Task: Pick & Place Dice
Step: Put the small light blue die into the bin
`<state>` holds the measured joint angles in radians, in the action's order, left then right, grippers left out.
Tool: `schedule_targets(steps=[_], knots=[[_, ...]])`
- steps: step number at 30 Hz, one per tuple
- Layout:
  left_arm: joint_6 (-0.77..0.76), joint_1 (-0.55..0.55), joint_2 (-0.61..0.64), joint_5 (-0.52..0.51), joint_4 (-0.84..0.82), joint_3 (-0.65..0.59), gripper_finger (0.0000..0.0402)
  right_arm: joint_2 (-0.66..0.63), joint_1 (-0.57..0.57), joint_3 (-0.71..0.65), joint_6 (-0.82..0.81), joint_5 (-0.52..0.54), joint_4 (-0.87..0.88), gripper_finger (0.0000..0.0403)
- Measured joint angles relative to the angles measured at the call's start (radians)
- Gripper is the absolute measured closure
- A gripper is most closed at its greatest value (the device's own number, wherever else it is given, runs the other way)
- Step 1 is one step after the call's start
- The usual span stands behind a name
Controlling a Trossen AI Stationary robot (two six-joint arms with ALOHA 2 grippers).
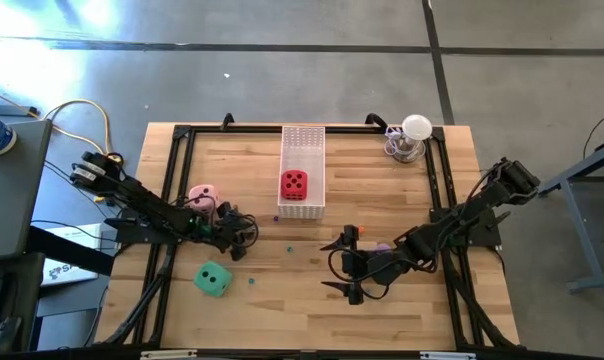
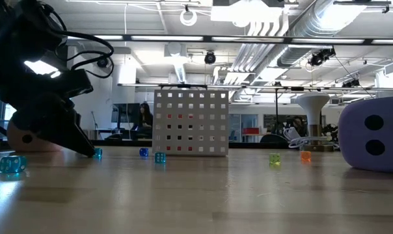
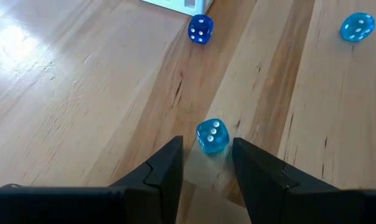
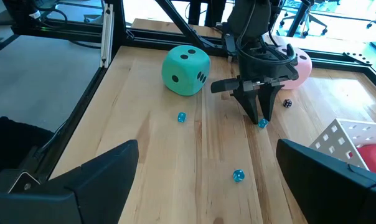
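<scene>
- The left gripper (image 3: 205,163) is sitting down on the tabletop (image 1: 302,310) with its fingers parted around a tiny translucent cyan die (image 3: 212,136). Nothing's pinched yet; the die is lying right at the tips.
- To do this well, I'd say nudge forward so the die sits between the pads, then close gently. It's small and slick-looking, so it could pop out sideways.
- The right gripper (image 1: 348,268) is waiting wide open and empty, with the purple die (image 1: 381,247) right by it.
- Big dice: the red die (image 1: 293,184) is already lying in the white perforated tray (image 1: 303,140), the pink die (image 1: 202,197) just behind the left arm, the green die (image 1: 213,279) near the front.
- A small blue die (image 3: 200,28) and another cyan one (image 3: 357,27) are lying farther ahead, clear of the fingers.
</scene>
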<state>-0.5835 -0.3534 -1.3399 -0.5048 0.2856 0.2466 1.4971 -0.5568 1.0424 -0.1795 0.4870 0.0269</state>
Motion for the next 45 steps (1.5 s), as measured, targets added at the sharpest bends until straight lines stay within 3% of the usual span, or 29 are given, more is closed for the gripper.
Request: schedule_targets(steps=[45], knots=[[-0.015,0.0,0.0,-0.047,0.037,-0.002,0.0268,0.0,0.0,0.0,0.0,0.0,0.0,0.0031]])
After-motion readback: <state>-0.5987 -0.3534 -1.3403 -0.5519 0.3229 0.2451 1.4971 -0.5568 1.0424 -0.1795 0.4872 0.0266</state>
